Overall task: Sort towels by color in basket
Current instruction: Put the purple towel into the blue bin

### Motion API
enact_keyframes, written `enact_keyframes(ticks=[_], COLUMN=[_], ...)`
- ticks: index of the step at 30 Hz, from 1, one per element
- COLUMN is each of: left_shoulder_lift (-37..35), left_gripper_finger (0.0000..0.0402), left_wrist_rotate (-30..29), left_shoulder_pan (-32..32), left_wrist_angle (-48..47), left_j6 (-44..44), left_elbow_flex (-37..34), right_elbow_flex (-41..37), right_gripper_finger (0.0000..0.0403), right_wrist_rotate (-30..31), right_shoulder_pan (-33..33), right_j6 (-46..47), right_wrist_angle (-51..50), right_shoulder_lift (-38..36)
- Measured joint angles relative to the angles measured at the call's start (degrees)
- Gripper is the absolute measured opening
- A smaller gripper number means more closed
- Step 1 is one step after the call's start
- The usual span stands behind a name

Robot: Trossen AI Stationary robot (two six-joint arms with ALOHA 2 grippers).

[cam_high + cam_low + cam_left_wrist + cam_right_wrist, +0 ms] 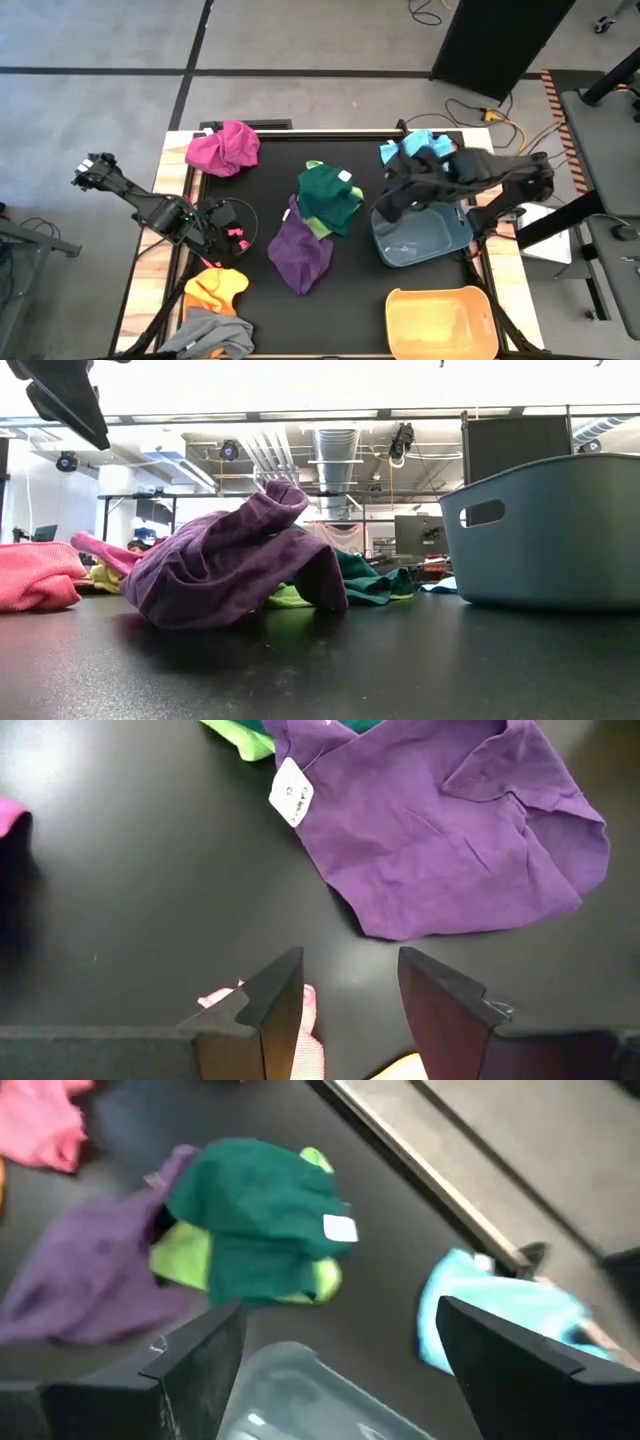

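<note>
The right arm is covering part of the light blue towel (pixel 404 150) near the table's far edge, so only its corner is showing from above; in the right wrist view it is lying just beside the grey-blue basket (pixel 425 240). The lime towel (pixel 185 1252) is peeking out from under the dark green towel (pixel 330 195), which is overlapping the purple towel (pixel 300 255) at mid-table. The grey towel (pixel 210 335) is hanging at the near left corner, partly cut off by the picture's edge, with the orange-yellow towel (pixel 215 288) touching it. The magenta towel (pixel 223 148) is sitting at the far left corner. A small pink towel (pixel 237 238) is lying largely hidden under the left tool (pixel 345 990), whose fingers are standing apart with nothing between them, above bare table (pixel 270 160) near the left edge. The right tool (pixel 335 1350) is hovering over the grey-blue basket with its fingers spread wide and empty. An orange basket (pixel 440 322) is sitting at the near right corner. Open table is lying between the purple towel and the baskets.
</note>
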Motion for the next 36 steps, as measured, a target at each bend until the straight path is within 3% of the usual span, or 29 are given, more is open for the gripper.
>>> enact_keyframes(ticks=[3,7,10,15,19,23,32,36], left_shoulder_lift=[0.1,0.0,-0.3,-0.3,-0.3,-0.3,-0.3,-0.3], left_gripper_finger=[0.0149,0.0149,0.0149,0.0149,0.0149,0.0149,0.0149,0.0149], left_wrist_rotate=[0.0,0.0,0.4,0.4,0.5,0.5,0.7,2.0], left_shoulder_pan=[0.0,0.0,-0.1,-0.1,-0.2,-0.2,-0.4,-1.3], left_wrist_angle=[0.0,0.4,0.4,0.4,0.4,0.4,0.4,-0.2], left_j6=[0.0,0.0,0.1,0.2,0.2,0.3,0.3,0.3], left_elbow_flex=[-0.1,-0.2,-0.2,-0.2,-0.2,-0.2,-0.2,-0.2], right_elbow_flex=[-10.0,-22.4,-31.2,-41.1,-42.7,-41.7,-36.9,-35.6], right_gripper_finger=[0.0310,0.0303,0.0302,0.0306,0.0304,0.0300,0.0312,0.0315], right_wrist_rotate=[-2.4,-5.7,-8.0,-13.9,-18.5,-19.1,-15.6,-15.4], right_shoulder_pan=[0.5,0.2,0.1,0.2,0.2,-0.2,-2.2,-0.5], right_j6=[0.6,6.5,13.4,17.2,18.0,15.9,14.7,12.9], right_wrist_angle=[9.5,2.2,3.8,14.2,23.7,35.4,37.4,46.8], right_shoulder_lift=[-2.3,-2.1,-2.0,-0.9,0.7,1.1,0.1,0.4])
